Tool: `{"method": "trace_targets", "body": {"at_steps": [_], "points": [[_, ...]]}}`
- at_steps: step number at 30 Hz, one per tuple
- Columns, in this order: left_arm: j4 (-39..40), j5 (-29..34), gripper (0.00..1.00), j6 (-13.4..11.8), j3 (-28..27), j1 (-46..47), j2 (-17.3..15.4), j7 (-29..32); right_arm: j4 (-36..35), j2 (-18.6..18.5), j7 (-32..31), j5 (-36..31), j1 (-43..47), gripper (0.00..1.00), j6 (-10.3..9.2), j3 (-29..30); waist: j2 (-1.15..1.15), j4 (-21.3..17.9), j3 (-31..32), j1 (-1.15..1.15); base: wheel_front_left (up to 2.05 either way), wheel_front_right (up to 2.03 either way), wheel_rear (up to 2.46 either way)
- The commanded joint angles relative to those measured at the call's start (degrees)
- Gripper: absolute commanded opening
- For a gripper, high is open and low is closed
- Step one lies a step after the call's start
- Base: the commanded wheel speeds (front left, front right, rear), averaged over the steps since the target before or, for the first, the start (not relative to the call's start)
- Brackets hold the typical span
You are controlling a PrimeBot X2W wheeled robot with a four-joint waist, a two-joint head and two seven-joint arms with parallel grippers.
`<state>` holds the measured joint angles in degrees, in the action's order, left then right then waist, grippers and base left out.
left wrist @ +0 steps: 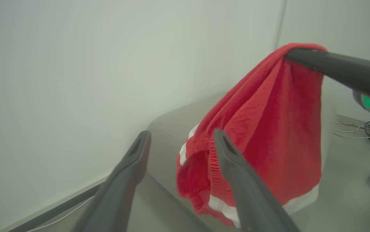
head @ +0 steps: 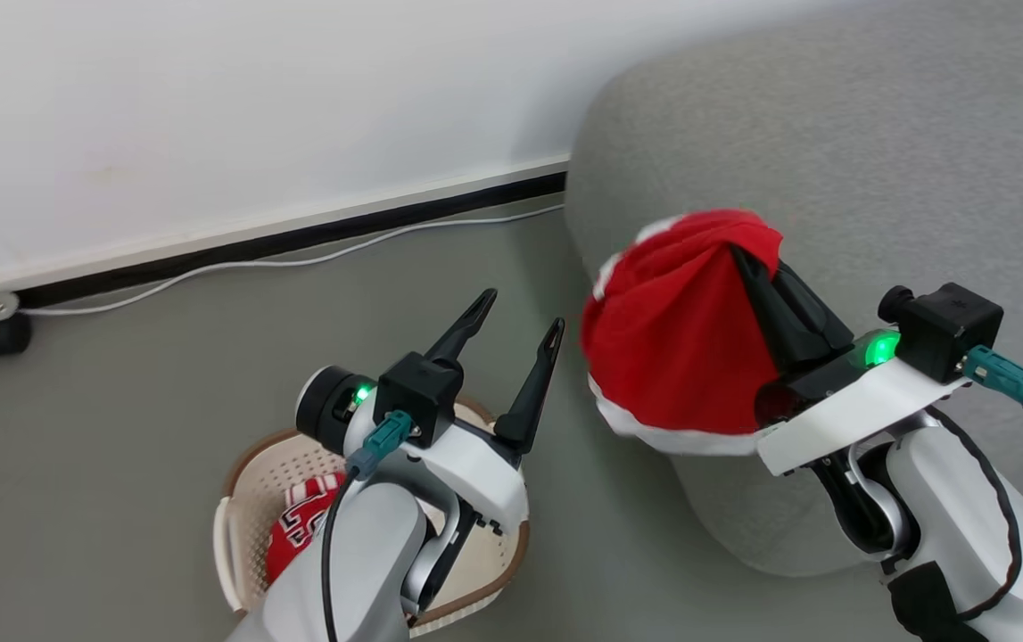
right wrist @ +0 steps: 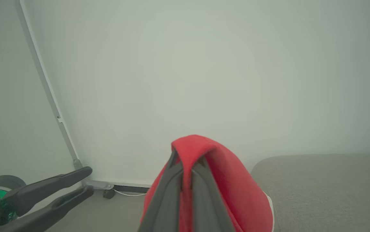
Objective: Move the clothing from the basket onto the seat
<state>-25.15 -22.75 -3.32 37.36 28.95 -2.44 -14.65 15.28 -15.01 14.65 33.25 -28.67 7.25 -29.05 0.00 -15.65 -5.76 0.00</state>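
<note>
Clothing (head: 680, 348): one red piece with white bands along its edges and a gathered elastic band, hanging in folds from the right gripper.
Position of hanging piece: in the air at the rounded end of the sofa (head: 877, 160); its lower white edge lies in front of the sofa's side in the head view. Cannot tell whether the cloth touches the upholstery.
Jersey (head: 301, 526): red with white stripes and black-and-white numerals, lying crumpled inside the basket, partly hidden by the left forearm.
Basket (head: 248, 459): cream, perforated, brown rim, standing on the floor just beside the sofa's end.
Right gripper (head: 738, 254): clenched; both dark fingers pressed together on a fold at the top of the hanging piece, cloth draped over the tips. Green light on at the wrist.
Left gripper (head: 522, 308): released; fingers spread wide with nothing between them, raised above the basket, tips pointing toward the wall. Near the hanging piece but apart from it in the head view.
Floor (head: 163, 383): grey, smooth.
Wall (head: 252, 107): white, with a dark strip along its base.
Cable (head: 235, 266): white, lying on the floor along the wall.
</note>
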Motion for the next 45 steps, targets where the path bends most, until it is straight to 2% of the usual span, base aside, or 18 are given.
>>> {"method": "trace_targets", "body": {"at_steps": [1,5,12,20,26,31,45], "points": [[1.1,0.4,1.00,0.3,-2.3,0.1,-0.4,-0.3,-2.0,-0.2,0.3,0.6,0.6,0.00,0.24,0.2,0.00,-2.8,0.7,0.00,0.00,0.00,0.00],[2.0,0.7,1.00,0.8,-3.4,-2.0,-0.4,-0.3,-2.5,0.0,0.3,0.5,0.9,0.00,0.24,1.0,0.00,-7.0,1.6,0.00,0.00,0.00,0.00],[3.6,1.5,1.00,1.3,-4.5,-3.9,-0.4,-0.3,-4.7,0.1,0.3,0.9,1.2,0.00,0.24,2.8,0.00,-12.1,1.4,0.00,0.00,0.00,0.00],[4.2,2.2,1.00,1.8,-4.0,-3.9,-0.4,-0.3,-6.9,-1.5,0.3,0.4,1.5,0.00,0.24,5.8,0.00,-14.2,0.2,0.00,0.00,0.00,0.00],[4.3,2.0,1.00,1.4,-1.4,-2.5,-0.4,-0.3,-8.2,-3.9,0.3,-0.2,0.2,0.00,0.24,10.6,0.00,-13.4,-2.6,0.00,0.00,0.00,0.00],[4.3,1.6,1.00,0.5,1.9,-0.2,-0.4,-0.3,-8.0,-7.7,0.3,-0.7,-3.2,0.00,0.24,15.7,0.00,-11.3,-6.2,0.00,0.00,0.00,0.00],[7.3,0.9,1.00,-4.6,13.3,10.0,-0.4,-0.3,-2.9,-18.2,0.3,0.4,-13.5,0.00,0.24,29.9,0.00,-3.8,-20.2,0.00,0.00,0.00,0.00]]}}
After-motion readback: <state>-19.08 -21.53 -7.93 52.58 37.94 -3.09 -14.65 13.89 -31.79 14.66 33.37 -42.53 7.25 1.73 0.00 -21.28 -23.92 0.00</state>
